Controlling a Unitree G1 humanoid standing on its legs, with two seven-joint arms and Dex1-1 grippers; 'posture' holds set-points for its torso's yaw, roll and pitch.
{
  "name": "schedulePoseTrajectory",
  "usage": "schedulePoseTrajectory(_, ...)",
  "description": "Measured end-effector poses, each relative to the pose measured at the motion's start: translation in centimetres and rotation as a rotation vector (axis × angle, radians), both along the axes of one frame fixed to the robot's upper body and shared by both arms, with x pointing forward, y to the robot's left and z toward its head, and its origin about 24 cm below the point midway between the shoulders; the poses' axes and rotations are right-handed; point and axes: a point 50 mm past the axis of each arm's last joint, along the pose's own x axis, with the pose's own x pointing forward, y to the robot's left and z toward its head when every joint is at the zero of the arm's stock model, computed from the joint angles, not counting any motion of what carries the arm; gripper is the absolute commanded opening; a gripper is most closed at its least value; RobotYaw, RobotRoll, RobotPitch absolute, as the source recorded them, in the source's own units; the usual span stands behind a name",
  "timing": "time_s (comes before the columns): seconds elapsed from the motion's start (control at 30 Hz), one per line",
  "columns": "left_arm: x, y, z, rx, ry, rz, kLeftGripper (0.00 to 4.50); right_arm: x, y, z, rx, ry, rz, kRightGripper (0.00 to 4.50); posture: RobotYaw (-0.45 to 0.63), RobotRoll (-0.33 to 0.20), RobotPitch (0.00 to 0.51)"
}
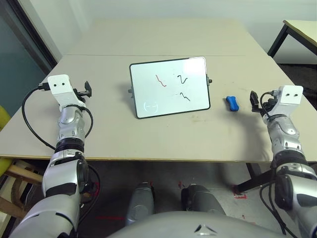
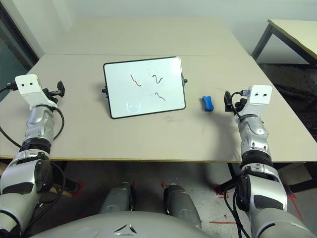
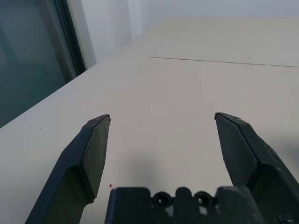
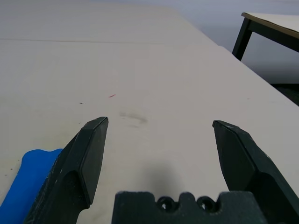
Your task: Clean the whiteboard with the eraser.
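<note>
Your beige counter (image 1: 148,144) carries everything. Nearest, at frame left and right, your left tool (image 3: 161,140) and right tool (image 4: 159,144) hang released, empty. Farther up, the eraser (image 1: 232,103) lies right of centre, beside the whiteboard (image 1: 169,87) at centre.

I see whiteboard (image 1: 169,87) at table (image 1: 148,139) centre. Eraser (image 1: 232,103) on table just right of whiteboard, apart from it. Right gripper (image 1: 254,101) near eraser's right side. Left gripper (image 1: 87,91) well left of whiteboard. Second table (image 1: 299,29) far right, behind.
</note>
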Motion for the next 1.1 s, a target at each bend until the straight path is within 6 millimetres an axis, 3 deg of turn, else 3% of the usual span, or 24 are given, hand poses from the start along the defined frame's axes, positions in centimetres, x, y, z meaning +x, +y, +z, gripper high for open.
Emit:
schedulePoseTrajectory(0.27, 0.0, 0.3, 0.3, 0.008, -0.004, -0.012, 4.50, -0.2, 0.4, 0.1, -0.012, -0.006, 0.018, 4.45, 0.19, 0.000, 0.000)
schedulePoseTrajectory(0.4, 0.3, 0.8, 2.2, 0.026, -0.040, -0.135, 4.50, 0.2, 0.9, 1.6, -0.009, -0.006, 0.033, 4.45, 0.18, 0.000, 0.000)
schedulePoseTrajectory(0.6, 0.6, 0.3, 5.2, 0.045, -0.054, -0.510, 4.50, 0.6, 1.7, 3.2, 0.037, 0.218, 0.094, 4.45, 0.17, 0.000, 0.000)
schedulePoseTrajectory(0.9, 0.2, -3.3, 8.2, 0.063, 0.072, -1.140, 4.50, 1.5, 5.5, 7.1, 0.109, 0.564, 0.231, 4.45, 0.20, 0.000, 0.000)
schedulePoseTrajectory(1.1, -0.6, -4.9, 9.6, 0.071, 0.160, -1.392, 4.50, 2.1, 5.9, 6.4, -0.006, 0.736, 0.219, 4.45, 0.23, 0.000, 0.000)
